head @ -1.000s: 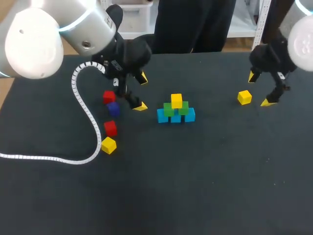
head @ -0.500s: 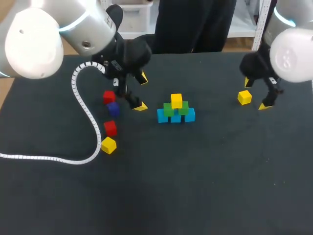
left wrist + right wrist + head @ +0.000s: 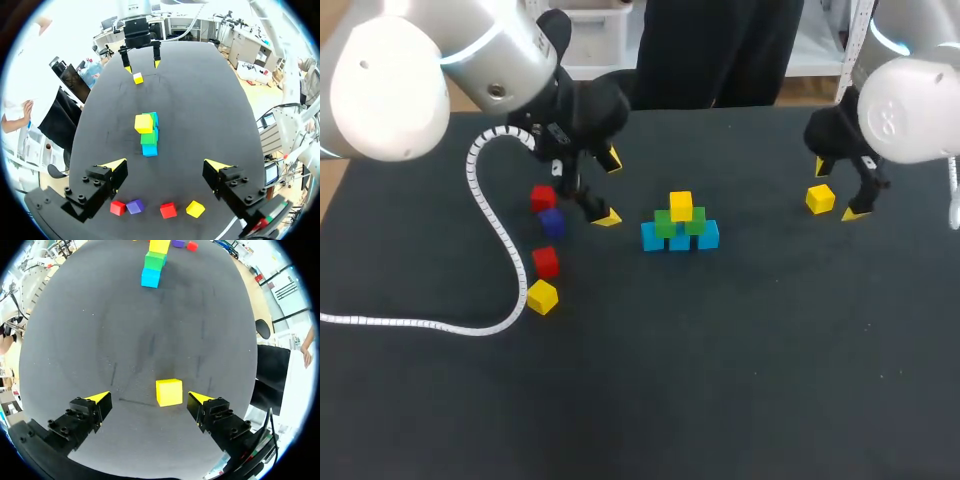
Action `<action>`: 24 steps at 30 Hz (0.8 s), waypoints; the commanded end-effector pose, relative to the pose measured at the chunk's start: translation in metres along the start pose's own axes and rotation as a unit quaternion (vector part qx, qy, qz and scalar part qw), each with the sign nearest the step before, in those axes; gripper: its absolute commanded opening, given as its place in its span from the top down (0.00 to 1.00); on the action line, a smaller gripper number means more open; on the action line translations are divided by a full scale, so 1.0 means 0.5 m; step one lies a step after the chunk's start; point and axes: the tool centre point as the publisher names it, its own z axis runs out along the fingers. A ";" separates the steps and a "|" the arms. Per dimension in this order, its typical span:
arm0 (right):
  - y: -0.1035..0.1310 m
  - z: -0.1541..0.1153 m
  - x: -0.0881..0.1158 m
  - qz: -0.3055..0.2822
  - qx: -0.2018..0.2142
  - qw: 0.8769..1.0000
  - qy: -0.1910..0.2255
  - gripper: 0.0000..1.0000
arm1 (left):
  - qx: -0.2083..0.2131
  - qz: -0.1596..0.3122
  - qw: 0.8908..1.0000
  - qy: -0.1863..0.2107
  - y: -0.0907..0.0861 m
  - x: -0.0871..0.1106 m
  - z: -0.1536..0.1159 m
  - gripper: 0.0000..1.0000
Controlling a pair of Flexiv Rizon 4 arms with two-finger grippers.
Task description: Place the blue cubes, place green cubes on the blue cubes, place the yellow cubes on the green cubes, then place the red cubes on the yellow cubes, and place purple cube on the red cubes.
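In the middle of the table stands a pyramid (image 3: 680, 226): a row of blue cubes (image 3: 680, 240), two green cubes (image 3: 665, 224) on them, and one yellow cube (image 3: 681, 206) on top. A loose yellow cube (image 3: 820, 199) lies at the right. My right gripper (image 3: 838, 190) is open above it; in the right wrist view the cube (image 3: 168, 392) sits between the fingers of the gripper (image 3: 149, 398), untouched. My left gripper (image 3: 609, 188) hangs open and empty left of the pyramid. Near it lie two red cubes (image 3: 543, 198) (image 3: 546, 262), a purple cube (image 3: 551, 221) and another yellow cube (image 3: 542, 297).
A white coiled cable (image 3: 490, 210) trails from my left arm across the table's left side, close to the loose cubes. The left wrist view shows the pyramid (image 3: 148, 131) ahead of the left gripper (image 3: 165, 165), with the loose cubes under it.
My right gripper has moved left and is now coming down toward the loose yellow cube. The left arm and all cubes have stayed still.
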 end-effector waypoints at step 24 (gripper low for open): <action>-0.015 0.035 0.011 0.013 -0.013 1.000 0.014 0.00 | 0.001 0.001 1.000 -0.001 0.000 0.002 -0.001 0.00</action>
